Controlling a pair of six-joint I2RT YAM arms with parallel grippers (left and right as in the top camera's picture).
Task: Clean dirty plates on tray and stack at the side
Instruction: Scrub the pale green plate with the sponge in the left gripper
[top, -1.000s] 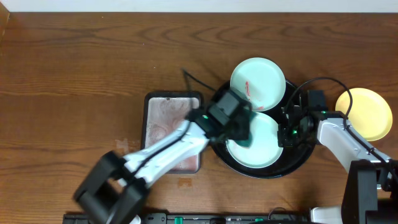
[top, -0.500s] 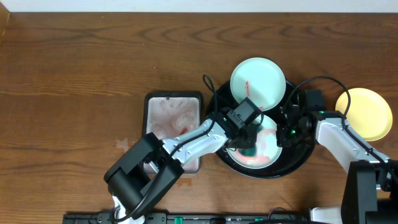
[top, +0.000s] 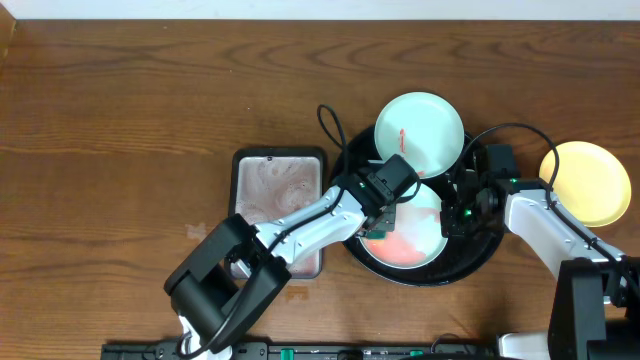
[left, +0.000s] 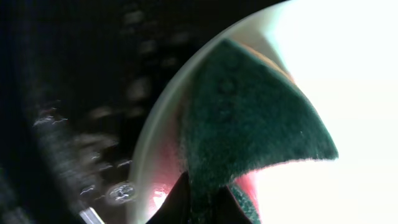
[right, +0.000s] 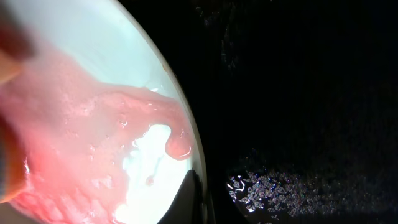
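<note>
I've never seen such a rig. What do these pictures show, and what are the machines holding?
Two robot arms work at a wooden table. One picture looks down from above; two come from wrist cameras. The left gripper holds a green sponge against a red-smeared plate in the black tray, while the right gripper pinches that plate's rim. Another plate with a red streak shares the tray; a yellow plate and a silver pan lie on the table.

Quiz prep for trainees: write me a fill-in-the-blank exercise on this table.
The left gripper holds a ____ sponge on the smeared plate.
The black tray carries ____ plates.
The lone plate off the tray is ____.
Missing: green; two; yellow.
</note>
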